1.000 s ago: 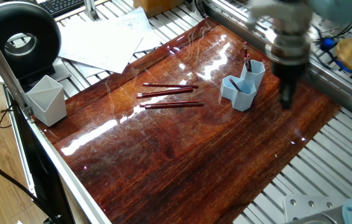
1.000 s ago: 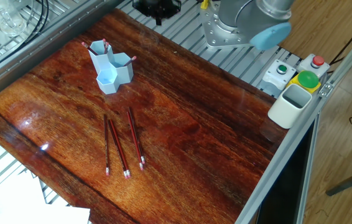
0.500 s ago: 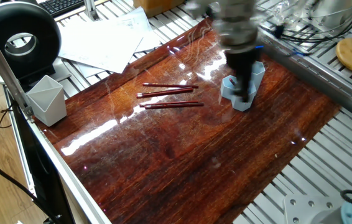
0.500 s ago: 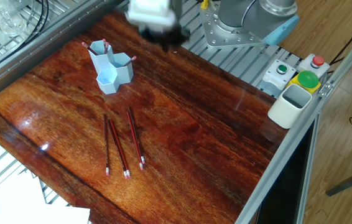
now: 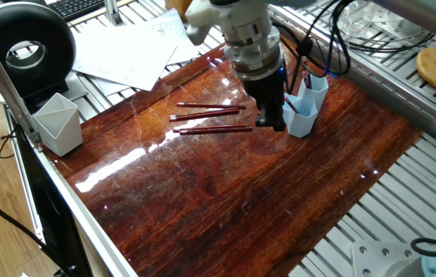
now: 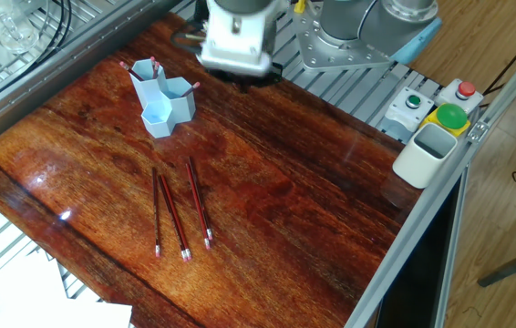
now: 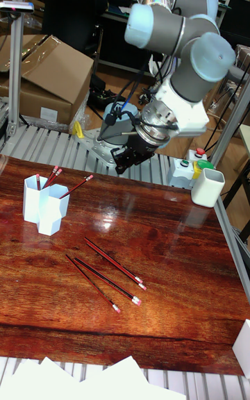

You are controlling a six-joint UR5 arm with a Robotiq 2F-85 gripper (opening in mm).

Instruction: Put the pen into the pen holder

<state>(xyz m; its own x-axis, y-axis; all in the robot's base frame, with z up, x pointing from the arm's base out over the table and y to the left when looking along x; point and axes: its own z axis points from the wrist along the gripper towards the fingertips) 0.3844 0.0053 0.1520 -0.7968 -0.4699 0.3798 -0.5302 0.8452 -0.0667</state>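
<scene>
The light blue pen holder [image 5: 307,106] [image 6: 163,102] [image 7: 42,204] stands on the wooden table top with several red pens upright in its tubes. Five more red pens lie flat on the wood. My gripper [image 5: 272,119] [image 7: 123,159] hangs above the table just left of the holder, between it and the loose pens. Its dark fingers hold nothing that I can see, and their gap is unclear.
A pale grey angular cup [image 5: 58,123] stands at the table's left corner. A white cup [image 6: 427,153] [image 7: 207,187] sits beside a button box [image 6: 445,114]. Paper sheets [image 5: 129,50] lie past the far edge, and cables [image 5: 333,46] trail from the arm.
The gripper swept from right of the pen holder, across it, to its left side near the loose pens. Pens and holder stayed put.
</scene>
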